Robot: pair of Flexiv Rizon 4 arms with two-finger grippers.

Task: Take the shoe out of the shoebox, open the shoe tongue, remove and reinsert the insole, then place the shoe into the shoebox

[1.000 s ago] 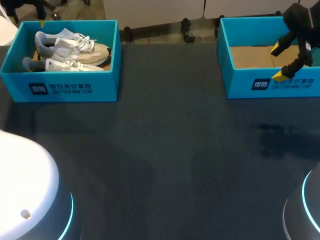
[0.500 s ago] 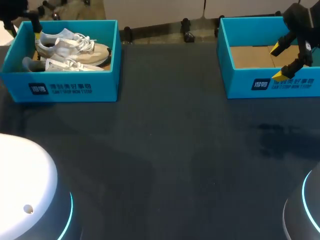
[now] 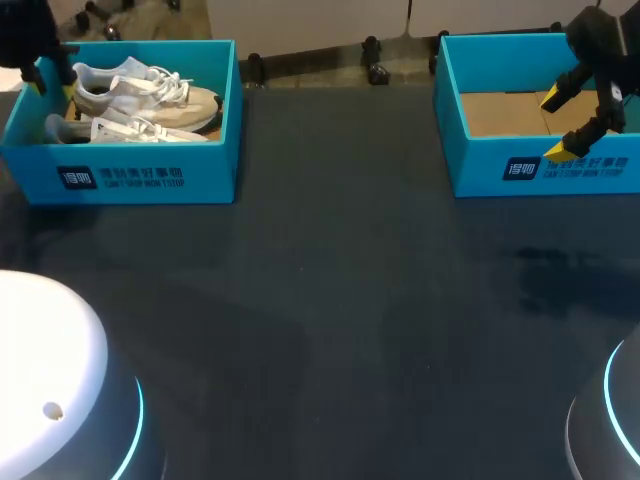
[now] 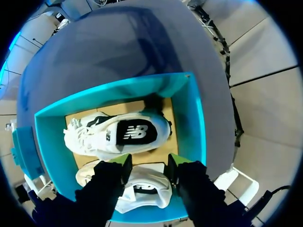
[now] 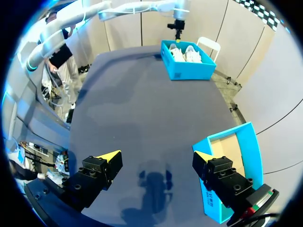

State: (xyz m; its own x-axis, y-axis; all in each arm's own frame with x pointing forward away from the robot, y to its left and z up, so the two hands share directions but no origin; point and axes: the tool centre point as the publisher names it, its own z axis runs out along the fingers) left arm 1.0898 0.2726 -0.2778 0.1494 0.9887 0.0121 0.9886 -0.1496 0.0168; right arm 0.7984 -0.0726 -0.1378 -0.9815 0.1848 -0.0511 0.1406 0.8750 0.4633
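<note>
Left claw [image 4: 148,163]: fingers parted a moderate way, nothing held, poised above the blue shoebox [image 4: 187,118] near one end wall. Shoe [image 4: 118,135]: white and pale beige, lying on its side on the brown floor of the box, just ahead of the yellow tips. Second shoe [image 4: 142,194]: beside the first, directly under the left claw and partly covered by its fingers. Right claw [image 5: 156,156]: spread wide, nothing held, well apart from the shoes and hanging over the near wall of a second shoebox [image 3: 545,170], whose brown floor shows behind it. Table [image 3: 330,300]: dark, carrying both boxes, stretching out beneath and ahead of the right claw. Progress, as judged: none of the steps is done; both shoes lie in the box, neither is gripped, and the lift-out, the tongue, the insole's removal and return, and the final boxing all remain. The work appears to stand at the approach for the first pick. Hidden or unclear: only one insole is visible; the tongues cannot be made out under the laces; it cannot be told whether the left fingertips sit above or below the box rim, nor which shoe is meant; the left arm is mostly cut off in the head view, with only dark parts showing at the box's far corner.
</note>
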